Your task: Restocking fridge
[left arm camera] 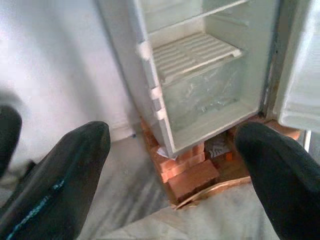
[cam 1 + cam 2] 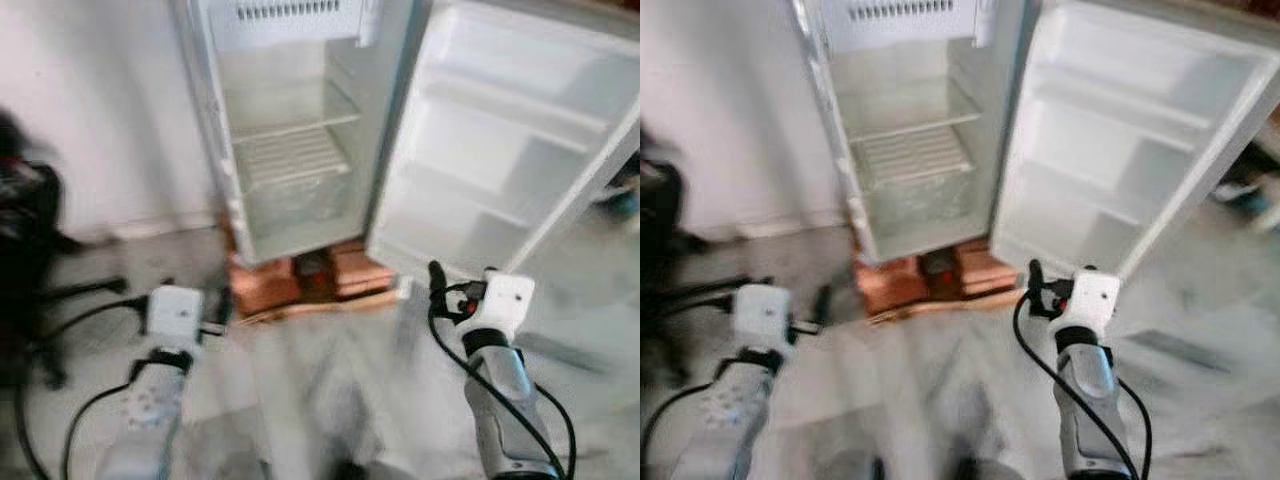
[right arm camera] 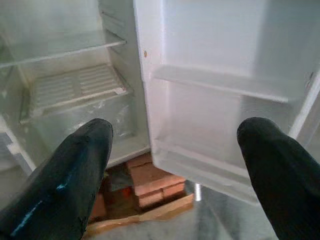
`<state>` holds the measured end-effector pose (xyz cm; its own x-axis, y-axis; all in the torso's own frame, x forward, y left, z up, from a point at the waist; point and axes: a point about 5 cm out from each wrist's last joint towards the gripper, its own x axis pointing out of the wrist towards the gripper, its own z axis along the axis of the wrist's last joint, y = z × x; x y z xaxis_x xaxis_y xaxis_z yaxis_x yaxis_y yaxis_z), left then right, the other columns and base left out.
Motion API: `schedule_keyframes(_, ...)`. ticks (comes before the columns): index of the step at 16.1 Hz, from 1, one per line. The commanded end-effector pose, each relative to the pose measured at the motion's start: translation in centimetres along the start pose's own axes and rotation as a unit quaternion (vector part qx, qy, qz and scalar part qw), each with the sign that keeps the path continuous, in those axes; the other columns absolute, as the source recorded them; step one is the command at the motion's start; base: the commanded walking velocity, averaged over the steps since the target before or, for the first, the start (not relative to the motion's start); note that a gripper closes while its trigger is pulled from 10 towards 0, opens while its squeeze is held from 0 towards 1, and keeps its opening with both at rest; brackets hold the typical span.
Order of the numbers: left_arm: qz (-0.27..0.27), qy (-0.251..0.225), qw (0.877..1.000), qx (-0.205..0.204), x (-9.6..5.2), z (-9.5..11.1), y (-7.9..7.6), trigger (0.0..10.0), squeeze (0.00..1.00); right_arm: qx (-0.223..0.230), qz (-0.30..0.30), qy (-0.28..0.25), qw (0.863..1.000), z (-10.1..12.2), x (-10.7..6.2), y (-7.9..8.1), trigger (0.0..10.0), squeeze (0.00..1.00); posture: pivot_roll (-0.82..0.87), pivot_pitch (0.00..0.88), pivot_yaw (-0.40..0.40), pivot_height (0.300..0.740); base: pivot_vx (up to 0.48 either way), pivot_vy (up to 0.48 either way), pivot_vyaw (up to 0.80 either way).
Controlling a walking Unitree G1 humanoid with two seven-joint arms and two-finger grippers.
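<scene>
With fridge (image 2: pixel 290 150) standing ahead, door (image 2: pixel 520 150) swung wide, shelves bare, step is approach before stocking. Left gripper (image 1: pixel 175 170) and right gripper (image 3: pixel 175 165) raised toward it, jaws apart, holding nothing. Next move calls for fetching goods.

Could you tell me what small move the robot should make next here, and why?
Probably turn away to fetch stock. The fridge stands with its door swung wide and its shelves look bare, while the left gripper and right gripper are both open and hold nothing to put in.
</scene>
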<state>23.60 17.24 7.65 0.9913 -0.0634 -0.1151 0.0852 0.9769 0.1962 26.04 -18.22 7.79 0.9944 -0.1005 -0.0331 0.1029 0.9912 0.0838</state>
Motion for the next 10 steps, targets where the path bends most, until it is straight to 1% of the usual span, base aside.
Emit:
schedule_keyframes(1, -0.014, 0.006, 1.000, 0.013, 0.3, 0.1, 0.1, 10.0, 0.00, 0.004, -0.012, -0.004, 1.000, -0.1, -0.1, -0.1, 10.0, 0.00, 0.15, 0.080, 0.044, 0.740, 0.000, 0.000, 0.00)
schedule_keyframes(2, -0.018, 0.008, 1.000, 0.012, 0.9, 0.4, 0.1, 10.0, 0.00, 0.008, -0.024, -0.004, 1.000, -0.1, -0.2, -0.3, 10.0, 0.00, 0.14, 0.080, 0.048, 0.740, 0.000, 0.000, 0.00)
schedule_keyframes(3, -0.004, 0.021, 1.000, -0.006, 1.6, 0.7, 0.1, 10.0, 0.00, 0.008, -0.037, 0.000, 0.999, -0.3, -0.4, -0.8, 10.0, 0.00, 0.15, 0.109, 0.026, 0.740, 0.000, 0.000, 0.00)
schedule_keyframes(4, -0.003, 0.029, 1.000, -0.008, 1.9, 1.3, 0.1, 10.0, 0.00, 0.002, -0.035, 0.005, 0.999, -0.2, -0.6, -0.9, 10.0, 0.00, 0.14, 0.130, 0.007, 0.740, 0.000, 0.000, 0.00)
schedule_keyframes(5, -0.027, 0.018, 0.999, 0.005, 2.0, 1.7, 0.1, 10.0, 0.00, -0.001, -0.032, 0.010, 0.999, -0.1, -0.5, -0.9, 10.0, 0.00, 0.14, 0.161, -0.013, 0.740, 0.000, 0.000, 0.00)
schedule_keyframes(6, -0.035, 0.020, 0.999, 0.010, 1.9, 1.8, 0.7, 10.0, 0.00, -0.010, -0.017, 0.018, 1.000, -0.1, -0.5, -0.9, 10.0, 0.00, 0.13, 0.183, -0.022, 0.740, 0.000, 0.000, 0.00)
schedule_keyframes(7, -0.025, 0.029, 0.999, 0.005, 2.0, 1.3, 1.4, 10.0, 0.00, -0.019, -0.001, 0.027, 0.999, -0.2, -0.4, -0.8, 10.0, 0.00, 0.11, 0.200, -0.050, 0.740, 0.000, 0.000, 0.00)
schedule_keyframes(9, -0.020, 0.037, 0.999, 0.012, 1.9, 0.7, 1.2, 10.0, 0.00, -0.022, 0.005, 0.029, 0.999, -0.4, -0.2, -0.8, 10.0, 0.00, 0.11, 0.185, -0.045, 0.740, 0.000, 0.000, 0.00)
schedule_keyframes(10, -0.013, 0.045, 0.999, -0.004, 1.4, 0.2, 0.4, 10.0, 0.00, -0.021, 0.001, 0.031, 0.999, -0.5, 0.0, -1.0, 10.0, 0.00, 0.12, 0.165, -0.036, 0.740, 0.000, 0.000, 0.00)
